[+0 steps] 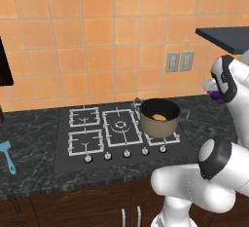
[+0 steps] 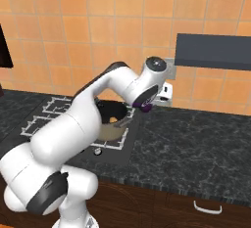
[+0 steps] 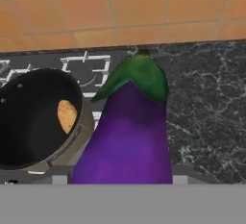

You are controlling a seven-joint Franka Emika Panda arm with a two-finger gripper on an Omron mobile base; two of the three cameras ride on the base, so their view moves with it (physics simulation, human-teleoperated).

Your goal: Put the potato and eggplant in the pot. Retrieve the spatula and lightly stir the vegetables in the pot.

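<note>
Glossy purple eggplant [image 3: 129,136], green cap, gripped by tool [image 2: 147,105]

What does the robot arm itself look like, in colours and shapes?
The arm is made of thick, rounded, glossy white segments, joined by dark grey to black bands and round joint caps, such as the cap at the wrist. No loose cables or markings are visible. The fingers cannot be made out clearly.

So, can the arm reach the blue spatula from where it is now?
Probably not yet. The fingers hold the eggplant beside the pot, and the spatula lies far off at the counter's left end, past the stove. The pot stands in between.
</note>
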